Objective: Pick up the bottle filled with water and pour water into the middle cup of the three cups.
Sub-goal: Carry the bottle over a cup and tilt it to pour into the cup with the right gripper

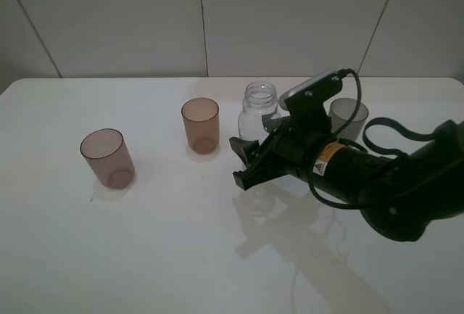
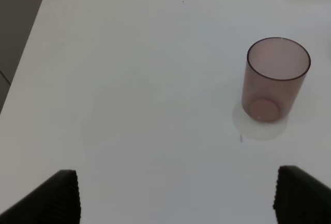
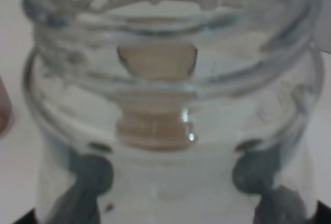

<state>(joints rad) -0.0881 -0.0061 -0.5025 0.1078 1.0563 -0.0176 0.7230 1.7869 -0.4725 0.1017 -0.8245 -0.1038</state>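
The clear bottle (image 1: 259,107) stands upright, uncapped, between the amber middle cup (image 1: 200,125) and the smoky grey cup (image 1: 348,117). The pinkish-mauve cup (image 1: 106,156) stands far left. My right gripper (image 1: 242,162) is open, its jaws spread just in front of the bottle's lower body, which it hides. In the right wrist view the bottle (image 3: 170,38) fills the frame, and both dark fingers (image 3: 93,182) show through it. My left gripper (image 2: 181,198) is open and empty, with the mauve cup (image 2: 274,81) ahead of it. It is out of the exterior view.
The white table (image 1: 145,256) ends at a tiled wall behind the cups. The right arm (image 1: 391,183) reaches in from the right and covers part of the grey cup. The table's corner and edge (image 2: 46,6) show in the left wrist view.
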